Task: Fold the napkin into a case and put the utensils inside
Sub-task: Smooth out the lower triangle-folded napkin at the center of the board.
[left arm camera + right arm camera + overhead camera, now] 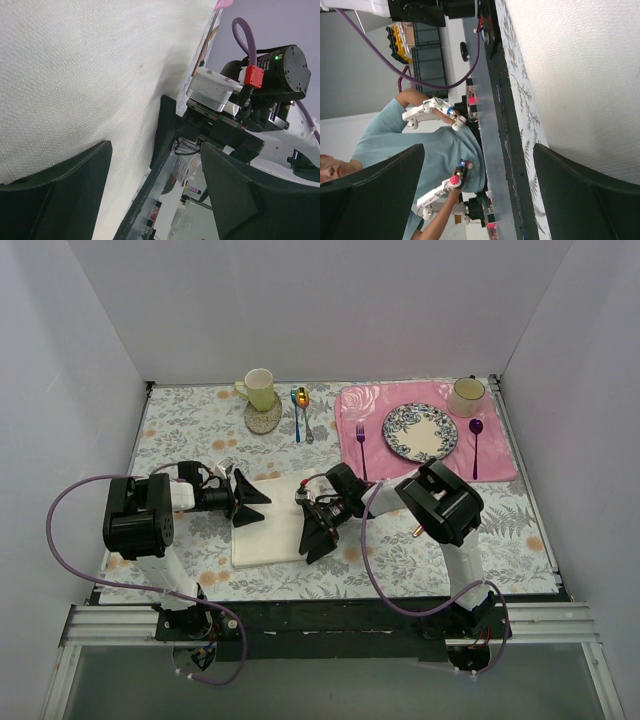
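The cream-white napkin (270,535) lies flat on the table between my two grippers. My left gripper (252,502) hangs open at its left edge, turned sideways, and the cloth (75,75) fills the upper left of the left wrist view. My right gripper (318,530) stands open over the napkin's right edge, with the weave (580,65) at the upper right of its view. Nothing is clamped in either one (155,195) (480,195). The utensils lie far back: the gold-bowled, teal-handled spoon (300,405) and the slim knife (308,426) beside it.
A yellow mug (260,388) on a round coaster (263,420) stands left of the utensils. The pink placemat (500,455) at back right carries a patterned plate (420,432), a cup (466,395), a purple fork (360,445) and a purple spoon (476,445). White walls enclose three sides.
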Robot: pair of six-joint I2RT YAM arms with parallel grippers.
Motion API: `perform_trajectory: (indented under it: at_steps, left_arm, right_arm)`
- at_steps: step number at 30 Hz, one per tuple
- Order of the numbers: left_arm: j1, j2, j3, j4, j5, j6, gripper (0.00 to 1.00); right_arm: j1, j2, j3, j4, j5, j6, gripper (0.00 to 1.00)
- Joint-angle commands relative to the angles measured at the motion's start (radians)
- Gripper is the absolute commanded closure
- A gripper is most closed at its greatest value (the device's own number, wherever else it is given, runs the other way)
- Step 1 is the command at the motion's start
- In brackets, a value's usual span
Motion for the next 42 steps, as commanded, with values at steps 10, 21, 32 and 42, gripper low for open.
perform_trajectory:
  at_steps: [10,21,32,42]
  left_arm:
    - [0.014,0.016,-0.028,-0.041,-0.225,0.070,0.27]
    - [-0.006,-0.018,-0.031,-0.032,-0.190,0.075,0.23]
    - [-0.004,0.015,-0.023,-0.058,-0.247,0.090,0.23]
    - [0.002,0.018,-0.029,-0.052,-0.216,0.098,0.24]
  right_arm:
    - [-0.051,-0.226,0.082,-0.420,0.198,-0.280,0.01]
    - [-0.090,0.022,0.322,-0.113,0.197,-0.077,0.01]
    - [-0.159,0.096,0.201,-0.156,0.247,-0.174,0.01]
    - [-0.199,-0.031,0.279,-0.173,0.175,-0.162,0.01]
